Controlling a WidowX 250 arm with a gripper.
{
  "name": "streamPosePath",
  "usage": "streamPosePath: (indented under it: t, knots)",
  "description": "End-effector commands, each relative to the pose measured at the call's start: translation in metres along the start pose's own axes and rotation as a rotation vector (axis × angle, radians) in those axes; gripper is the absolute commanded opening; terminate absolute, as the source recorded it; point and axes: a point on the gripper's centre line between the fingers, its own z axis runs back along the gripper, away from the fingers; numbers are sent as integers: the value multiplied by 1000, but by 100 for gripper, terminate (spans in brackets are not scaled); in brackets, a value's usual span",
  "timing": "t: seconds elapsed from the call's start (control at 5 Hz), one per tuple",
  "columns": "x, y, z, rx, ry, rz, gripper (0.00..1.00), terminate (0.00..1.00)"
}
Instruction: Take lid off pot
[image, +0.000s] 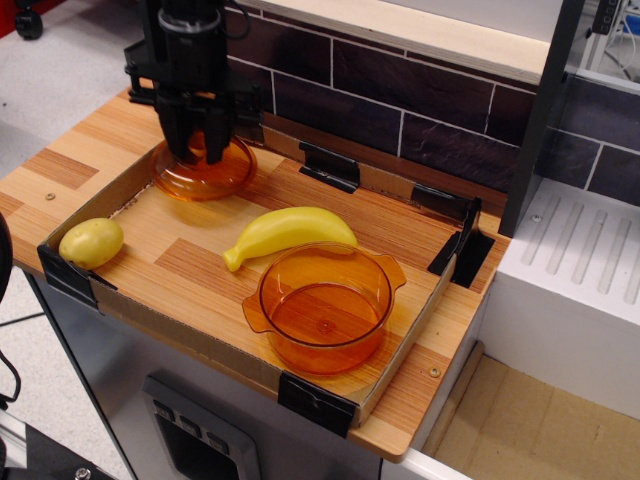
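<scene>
So at about 9 o'clock there's a yellow potato (91, 242) near the tray's left corner. Up around 11 o'clock the tool (195, 150) is pinching the lid (203, 171) by its knob, with the lid down low at the back-left of the table (80, 150). Dead center is a banana (288, 233), and right beside it at 5 o'clock sits the pot (325, 307), open, nothing inside.

Black gripper (198, 150) pointing straight down, fingers closed – far-left corner
</scene>
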Motion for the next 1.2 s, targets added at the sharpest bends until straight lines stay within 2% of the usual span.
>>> streamPosePath:
  t: [0.0, 0.2, 0.4, 0.6, 0.8, 1.0]
  knots:
    - [6, -4, 12, 1, -49, 12, 0, 0]
    - [11, -3, 22, -5, -63, 28, 100, 0]
    - [13, 0, 42, -34, -76, 37, 100, 0]
    - [10, 2, 67, -92, -80, 29, 100, 0]
    - [2, -1, 87, -125, -63, 16, 100, 0]
    - [-5, -3, 98, -111, -50, -6, 100, 0]
